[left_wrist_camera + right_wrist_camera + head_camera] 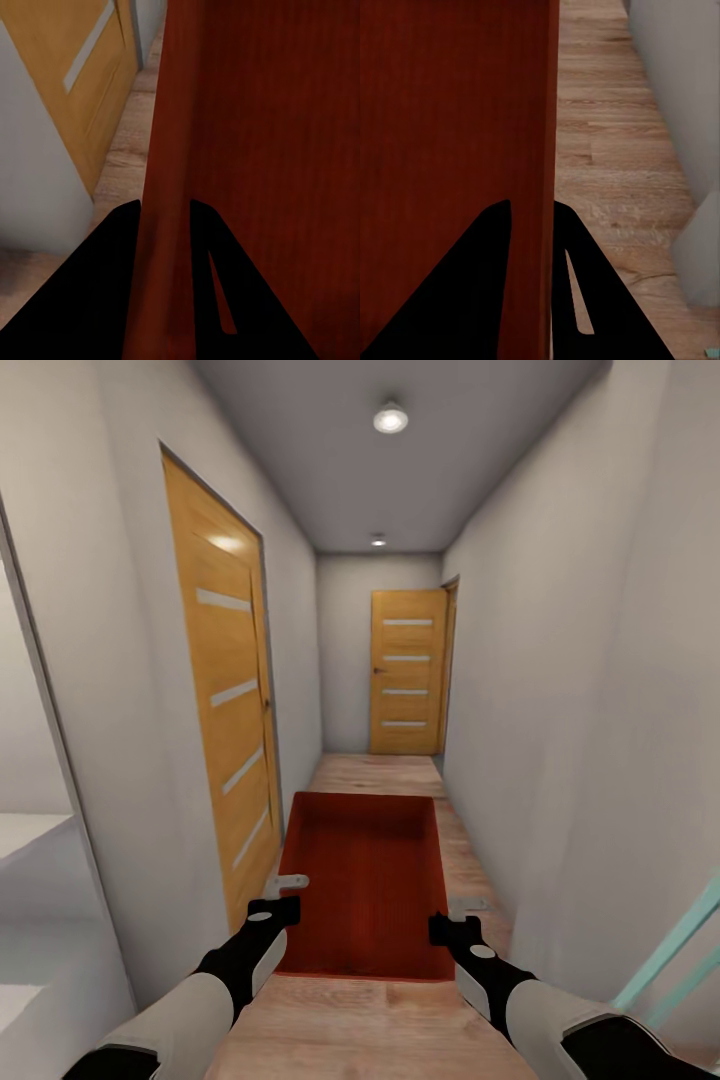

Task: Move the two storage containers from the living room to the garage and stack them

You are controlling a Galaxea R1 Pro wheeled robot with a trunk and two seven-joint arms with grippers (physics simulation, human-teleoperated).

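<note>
Because the orange-red rectangular open-topped bin point(365, 885) must ride level thru the narrow white-walled corridor w/ light wood plank floor point(375, 1020), the left pincer point(283, 895) is clamped on its left wall and the right pincer point(456, 916) on its right wall, bin hanging between them, prob. so neither side tips.

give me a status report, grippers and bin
Left gripper and right gripper each clamp a side wall of the orange-red open-topped storage bin. Narrow corridor; closed wooden door ahead.
</note>
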